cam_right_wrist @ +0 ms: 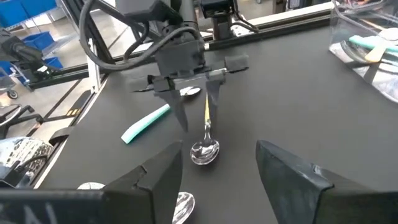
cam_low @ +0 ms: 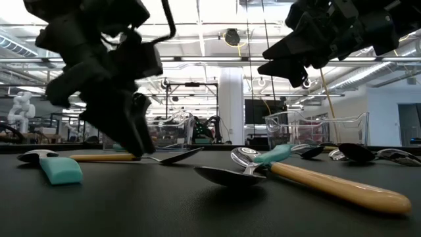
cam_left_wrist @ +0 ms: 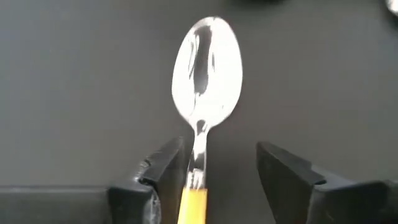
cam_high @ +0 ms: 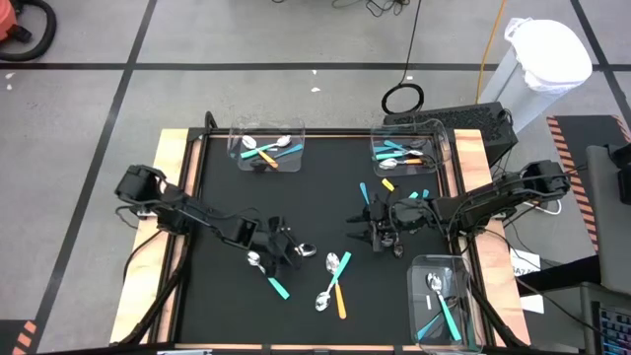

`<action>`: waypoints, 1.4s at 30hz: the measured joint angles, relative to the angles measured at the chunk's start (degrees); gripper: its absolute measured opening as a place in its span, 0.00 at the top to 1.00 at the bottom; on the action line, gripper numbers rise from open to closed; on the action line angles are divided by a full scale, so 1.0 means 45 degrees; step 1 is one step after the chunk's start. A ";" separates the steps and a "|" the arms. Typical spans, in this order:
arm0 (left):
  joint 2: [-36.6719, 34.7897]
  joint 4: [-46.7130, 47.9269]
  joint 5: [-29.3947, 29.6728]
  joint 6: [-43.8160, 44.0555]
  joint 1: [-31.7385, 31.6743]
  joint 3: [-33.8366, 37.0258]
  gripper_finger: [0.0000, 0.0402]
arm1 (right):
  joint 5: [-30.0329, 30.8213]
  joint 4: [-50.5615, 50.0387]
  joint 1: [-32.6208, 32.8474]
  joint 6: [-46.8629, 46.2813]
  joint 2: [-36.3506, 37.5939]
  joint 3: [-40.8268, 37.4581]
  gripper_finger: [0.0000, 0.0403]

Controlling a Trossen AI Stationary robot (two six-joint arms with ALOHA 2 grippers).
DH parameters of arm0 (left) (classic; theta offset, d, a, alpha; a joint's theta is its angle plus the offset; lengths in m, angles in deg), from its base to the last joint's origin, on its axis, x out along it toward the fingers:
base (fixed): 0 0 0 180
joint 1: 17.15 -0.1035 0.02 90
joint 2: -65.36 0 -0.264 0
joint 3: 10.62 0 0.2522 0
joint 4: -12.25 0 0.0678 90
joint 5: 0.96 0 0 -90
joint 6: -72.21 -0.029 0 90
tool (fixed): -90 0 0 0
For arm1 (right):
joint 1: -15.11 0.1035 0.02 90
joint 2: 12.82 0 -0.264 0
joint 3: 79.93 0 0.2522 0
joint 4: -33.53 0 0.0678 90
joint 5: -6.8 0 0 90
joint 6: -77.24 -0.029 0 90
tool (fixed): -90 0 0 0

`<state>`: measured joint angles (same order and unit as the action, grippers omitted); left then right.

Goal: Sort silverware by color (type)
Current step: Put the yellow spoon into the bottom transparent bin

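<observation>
L gripper (cam_left_wrist: 217, 180) low over mat (cam_high: 217, 197), fingers apart — orange-handled spoon (cam_left_wrist: 205, 99) lies btwn them, close by one finger. R gripper (cam_right_wrist: 217, 171) spread wide, empty, hovering near mat ctr.

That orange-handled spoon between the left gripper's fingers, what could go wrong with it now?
The left gripper stands open around the orange-handled spoon, which sits nearer one finger, so closing might nudge it askew or let it slip. The right gripper hangs open close by, so the arms might bump.
</observation>
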<state>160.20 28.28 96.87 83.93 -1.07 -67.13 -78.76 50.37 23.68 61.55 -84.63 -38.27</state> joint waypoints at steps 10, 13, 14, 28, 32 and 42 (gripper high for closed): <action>-0.0053 0.2169 0.0265 0.0335 0.0005 -0.0066 0.49 | 0.0030 -0.0163 0.0037 -0.0023 0.0000 -0.0005 0.50; -0.0064 0.2567 0.0098 0.0332 -0.0023 -0.0073 0.57 | 0.0054 -0.0171 0.0037 -0.0023 0.0000 -0.0005 0.50; -0.0069 0.2618 -0.0034 0.0334 -0.0062 -0.0073 0.61 | 0.0056 -0.0170 0.0037 -0.0023 0.0000 -0.0005 0.50; -0.0059 0.2822 -0.1334 0.0223 -0.0821 -0.0039 0.96 | 0.0054 -0.0332 0.0037 -0.0169 0.0000 -0.0005 0.50; -0.0065 0.2655 -0.1333 0.0198 -0.0821 -0.0014 0.97 | 0.0059 -0.0517 0.0037 -0.0295 0.0000 -0.0005 0.50; -0.1562 0.1056 -0.1318 -0.0054 -0.0811 0.0053 0.98 | 0.0061 -0.0477 0.0042 -0.0520 0.0000 -0.0005 0.50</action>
<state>153.16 33.03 90.93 83.69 -4.72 -66.89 -78.48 48.22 23.86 59.21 -84.63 -38.29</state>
